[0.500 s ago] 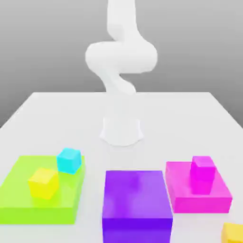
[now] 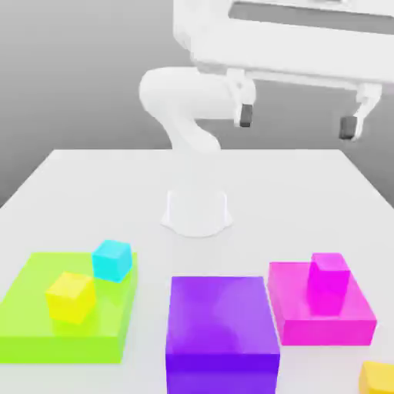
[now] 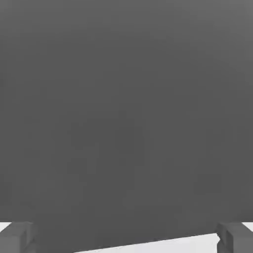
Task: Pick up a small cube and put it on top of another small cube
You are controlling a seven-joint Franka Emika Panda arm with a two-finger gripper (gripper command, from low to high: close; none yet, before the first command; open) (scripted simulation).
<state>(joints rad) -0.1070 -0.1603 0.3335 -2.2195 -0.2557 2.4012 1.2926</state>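
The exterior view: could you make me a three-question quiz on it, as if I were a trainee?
1. True or false: the robot's gripper is open.
2. Which small cube sits on the flat magenta block: cyan, magenta or amber?
3. Fill in: the lime-green block carries a cyan cube and a ____ cube.

Key: 1. True, its two fingers stand wide apart with nothing between them. 2. Magenta. 3. Yellow.
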